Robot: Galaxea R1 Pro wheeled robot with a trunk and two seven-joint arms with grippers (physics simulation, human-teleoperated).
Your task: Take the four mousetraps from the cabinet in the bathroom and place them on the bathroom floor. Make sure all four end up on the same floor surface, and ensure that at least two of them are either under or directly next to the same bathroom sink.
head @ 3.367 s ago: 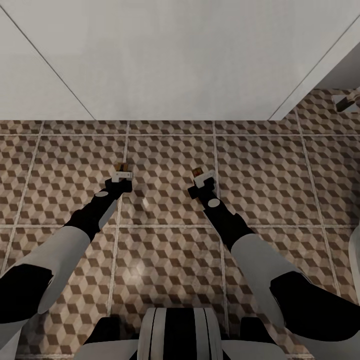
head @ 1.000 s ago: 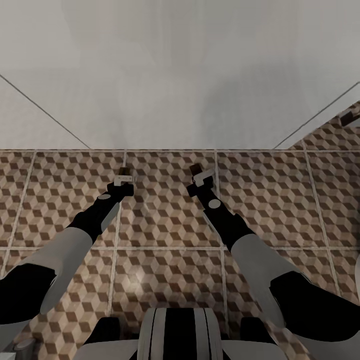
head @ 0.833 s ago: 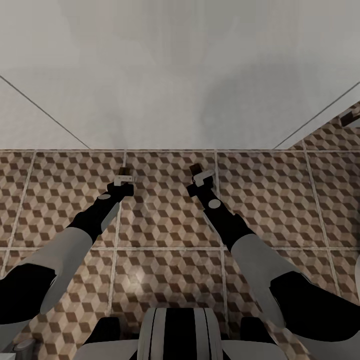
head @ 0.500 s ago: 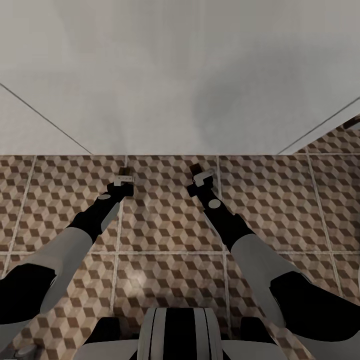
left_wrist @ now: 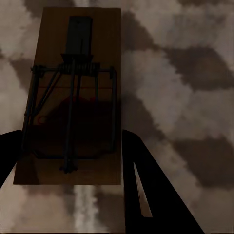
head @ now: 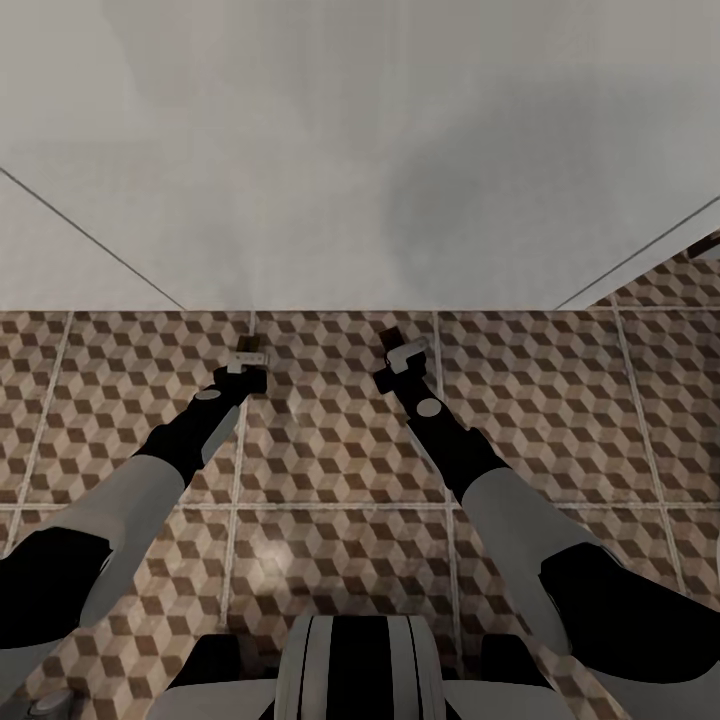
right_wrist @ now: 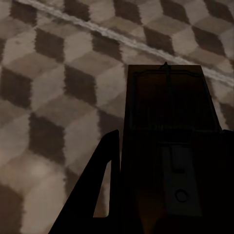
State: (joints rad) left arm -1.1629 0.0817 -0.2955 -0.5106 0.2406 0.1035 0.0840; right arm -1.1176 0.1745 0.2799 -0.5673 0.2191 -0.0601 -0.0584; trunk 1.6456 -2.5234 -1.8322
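The robot has rolled closer to the white wall [head: 360,150]. Each arm holds a mousetrap low over the bathroom floor [head: 330,450] — left jaws gripping one [left_wrist: 70,97], right jaws gripping another [right_wrist: 170,146], probably ready to set down.

No text, label, brand, number or sign can be read anywhere in these views. The mousetrap [left_wrist: 68,97] in the left wrist view carries a small red mark, but it forms no legible letter or figure, and the other mousetrap [right_wrist: 170,146] is too dark to show any
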